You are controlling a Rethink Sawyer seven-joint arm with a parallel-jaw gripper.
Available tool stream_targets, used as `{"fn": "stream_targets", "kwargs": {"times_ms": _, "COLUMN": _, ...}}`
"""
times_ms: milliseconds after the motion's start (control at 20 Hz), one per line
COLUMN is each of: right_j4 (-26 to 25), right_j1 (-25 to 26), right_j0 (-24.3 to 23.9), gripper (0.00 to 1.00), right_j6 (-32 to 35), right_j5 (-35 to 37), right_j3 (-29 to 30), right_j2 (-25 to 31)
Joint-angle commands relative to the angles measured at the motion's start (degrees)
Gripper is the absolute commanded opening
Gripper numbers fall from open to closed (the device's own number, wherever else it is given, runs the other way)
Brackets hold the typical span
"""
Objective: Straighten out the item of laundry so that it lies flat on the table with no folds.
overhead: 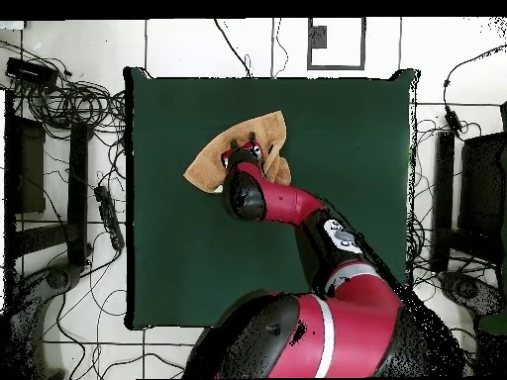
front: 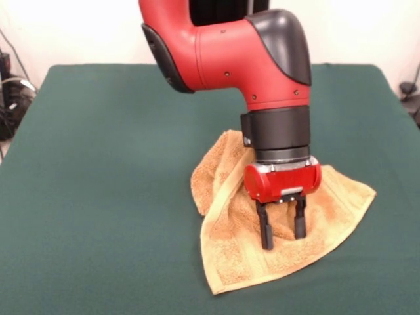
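The orange-tan towel (front: pixel 231 226) lies crumpled on the dark green table (front: pixel 98 197), with a folded-over layer along its left side and one corner pointing right. It also shows in the overhead view (overhead: pixel 206 168), partly hidden under the arm. My gripper (front: pixel 283 231) points down at a slant over the towel's middle. Its two black fingers (front: pixel 265 230) are spread apart and their tips touch or press into the cloth. Nothing is pinched between them. In the overhead view the gripper (overhead: pixel 248 151) is mostly hidden by the wrist.
The red and black arm (front: pixel 223 46) comes down from the top and covers the towel's far part. Bare green cloth surrounds the towel on all sides. Cables and equipment (overhead: pixel 59 148) lie on the floor beside the table.
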Motion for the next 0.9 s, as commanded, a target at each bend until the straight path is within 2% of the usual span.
{"fn": "stream_targets", "kwargs": {"times_ms": 50, "right_j4": 5.2, "right_j1": 6.2, "right_j0": 5.8, "gripper": 1.0, "right_j6": 21.1, "right_j5": 1.6, "right_j3": 12.3, "right_j2": 5.1}}
{"fn": "stream_targets", "kwargs": {"times_ms": 250, "right_j4": 6.7, "right_j1": 6.7, "right_j0": 4.6, "gripper": 1.0, "right_j6": 21.7, "right_j5": 0.2, "right_j3": 13.4, "right_j2": 6.6}}
{"fn": "stream_targets", "kwargs": {"times_ms": 400, "right_j4": 7.9, "right_j1": 5.6, "right_j0": 5.9, "gripper": 1.0, "right_j6": 21.3, "right_j5": -0.5, "right_j3": 14.1, "right_j2": 5.4}}
{"fn": "stream_targets", "kwargs": {"times_ms": 750, "right_j4": 7.5, "right_j1": -1.5, "right_j0": 8.6, "gripper": 1.0, "right_j6": 13.6, "right_j5": 8.6, "right_j3": 14.3, "right_j2": 0.3}}
{"fn": "stream_targets", "kwargs": {"times_ms": 900, "right_j4": 7.8, "right_j1": -2.8, "right_j0": 8.7, "gripper": 1.0, "right_j6": 13.3, "right_j5": 11.3, "right_j3": 14.7, "right_j2": 0.5}}
